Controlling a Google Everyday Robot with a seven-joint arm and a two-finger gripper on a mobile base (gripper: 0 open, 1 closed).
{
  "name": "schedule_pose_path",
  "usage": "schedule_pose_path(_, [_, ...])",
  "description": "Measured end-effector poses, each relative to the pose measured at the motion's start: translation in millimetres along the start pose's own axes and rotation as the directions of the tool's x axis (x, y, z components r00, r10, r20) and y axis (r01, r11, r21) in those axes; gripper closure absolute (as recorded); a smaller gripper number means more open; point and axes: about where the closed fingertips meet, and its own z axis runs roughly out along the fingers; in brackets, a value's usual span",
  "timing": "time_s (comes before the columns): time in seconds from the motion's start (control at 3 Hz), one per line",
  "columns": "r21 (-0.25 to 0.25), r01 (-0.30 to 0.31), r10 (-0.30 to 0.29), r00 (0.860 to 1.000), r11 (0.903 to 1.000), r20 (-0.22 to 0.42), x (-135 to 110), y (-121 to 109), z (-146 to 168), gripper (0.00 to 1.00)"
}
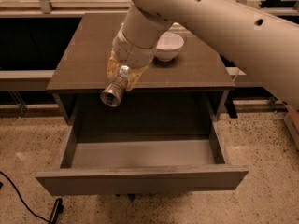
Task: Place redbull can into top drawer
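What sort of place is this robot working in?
Probably an office or lab kitchenette: a brown-topped cabinet with an open drawer, a white bowl on top, and a speckled floor. The tool, over the cabinet's front edge, holds a can.
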Motion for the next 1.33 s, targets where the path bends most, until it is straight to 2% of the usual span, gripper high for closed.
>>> schedule_pose_path(0.33, [0.001, -0.08, 0.08, 0.996, 0.9968, -0.024, -9, 31, 30, 1.0])
schedule_pose_path(0.67, [-0.017, -0.148, 0.147, 0.988, 0.9888, -0.046, -17, 65, 70, 1.0])
schedule_pose_path(1.0, [-0.018, -0.171, 0.17, 0.984, 0.985, -0.061, -16, 82, 102, 1.0])
schedule_pose_path(1.33, [-0.012, -0.188, 0.187, 0.98, 0.982, -0.07, -6, 88, 125, 1.0])
